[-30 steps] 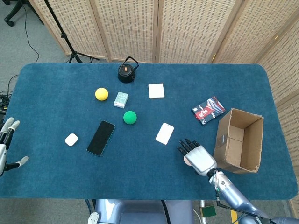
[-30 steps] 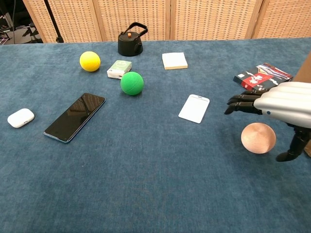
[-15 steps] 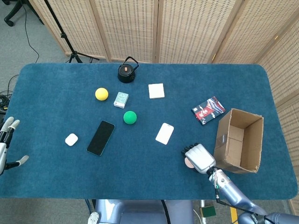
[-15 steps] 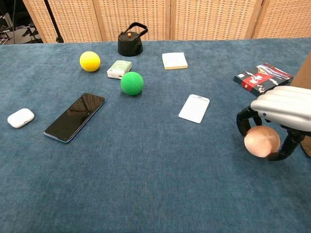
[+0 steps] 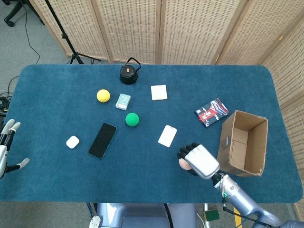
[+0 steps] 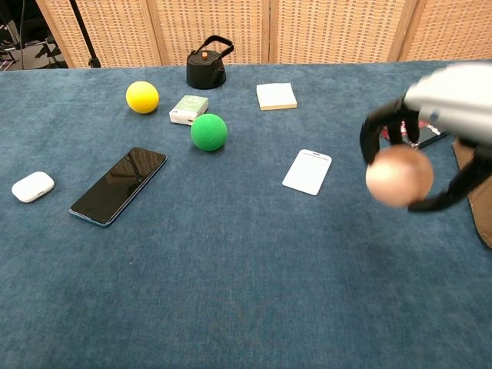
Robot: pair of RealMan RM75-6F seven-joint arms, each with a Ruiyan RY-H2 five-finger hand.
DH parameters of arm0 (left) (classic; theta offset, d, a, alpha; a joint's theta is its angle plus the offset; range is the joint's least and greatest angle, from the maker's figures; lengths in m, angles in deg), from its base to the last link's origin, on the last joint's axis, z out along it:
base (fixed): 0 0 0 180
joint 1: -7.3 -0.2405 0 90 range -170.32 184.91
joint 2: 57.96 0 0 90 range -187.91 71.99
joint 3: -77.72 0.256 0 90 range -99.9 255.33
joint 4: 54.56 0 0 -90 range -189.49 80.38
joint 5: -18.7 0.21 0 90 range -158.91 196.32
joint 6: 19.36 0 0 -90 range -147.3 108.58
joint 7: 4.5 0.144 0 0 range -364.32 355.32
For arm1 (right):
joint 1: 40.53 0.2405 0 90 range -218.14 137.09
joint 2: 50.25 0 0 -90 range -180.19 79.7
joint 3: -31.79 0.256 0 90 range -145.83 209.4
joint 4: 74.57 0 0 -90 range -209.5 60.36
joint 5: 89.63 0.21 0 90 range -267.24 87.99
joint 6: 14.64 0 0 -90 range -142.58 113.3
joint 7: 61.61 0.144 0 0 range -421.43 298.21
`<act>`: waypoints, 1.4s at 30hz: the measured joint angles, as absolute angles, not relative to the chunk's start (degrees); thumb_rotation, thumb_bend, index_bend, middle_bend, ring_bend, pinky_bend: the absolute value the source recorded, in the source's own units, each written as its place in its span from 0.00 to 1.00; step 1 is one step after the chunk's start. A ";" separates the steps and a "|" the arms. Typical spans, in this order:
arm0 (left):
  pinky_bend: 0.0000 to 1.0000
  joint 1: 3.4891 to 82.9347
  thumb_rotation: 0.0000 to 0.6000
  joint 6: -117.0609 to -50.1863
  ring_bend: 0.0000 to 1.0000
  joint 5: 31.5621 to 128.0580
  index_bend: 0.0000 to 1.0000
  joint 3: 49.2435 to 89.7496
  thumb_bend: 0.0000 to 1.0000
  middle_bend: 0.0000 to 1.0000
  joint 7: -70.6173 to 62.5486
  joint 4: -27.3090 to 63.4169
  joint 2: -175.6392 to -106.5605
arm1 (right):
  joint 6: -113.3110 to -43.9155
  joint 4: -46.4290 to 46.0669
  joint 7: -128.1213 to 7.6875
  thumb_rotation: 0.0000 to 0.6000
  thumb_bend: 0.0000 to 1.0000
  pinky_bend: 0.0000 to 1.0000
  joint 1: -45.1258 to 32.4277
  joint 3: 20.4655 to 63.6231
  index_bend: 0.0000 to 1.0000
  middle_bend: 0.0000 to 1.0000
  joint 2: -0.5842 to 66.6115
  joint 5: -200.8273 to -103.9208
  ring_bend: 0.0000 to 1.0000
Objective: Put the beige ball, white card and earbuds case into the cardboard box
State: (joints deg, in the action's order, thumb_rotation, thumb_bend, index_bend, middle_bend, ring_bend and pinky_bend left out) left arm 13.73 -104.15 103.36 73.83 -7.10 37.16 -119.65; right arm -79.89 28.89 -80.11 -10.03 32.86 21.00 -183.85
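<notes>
Blue table (image 5: 57,104) | right hand (image 5: 199,160) fingers grip beige ball (image 6: 399,175) | left hand (image 5: 5,147) spread, empty

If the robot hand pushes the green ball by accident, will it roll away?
Probably. The green ball is round and sits free on the flat blue table, so a nudge would likely send it rolling. The cloth looks fuzzy, which might slow it. The yellow ball would likely behave alike.
</notes>
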 measured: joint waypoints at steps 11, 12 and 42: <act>0.00 13.66 1.00 -104.38 0.00 103.58 0.00 73.85 0.00 0.00 -7.11 37.39 -119.53 | -89.40 34.13 -75.15 1.00 0.31 0.45 -12.74 38.71 0.49 0.53 6.79 -182.54 0.50; 0.00 13.63 1.00 -104.42 0.00 103.62 0.00 73.88 0.00 0.00 -7.12 37.41 -119.51 | -89.72 33.61 -74.31 1.00 0.31 0.45 -13.04 39.08 0.49 0.53 5.83 -181.63 0.50; 0.00 13.90 1.00 -103.68 0.00 103.11 0.00 73.81 0.00 0.00 -6.79 37.77 -119.26 | -76.25 12.00 -62.85 1.00 0.00 0.06 -14.36 39.05 0.00 0.00 7.80 -163.71 0.00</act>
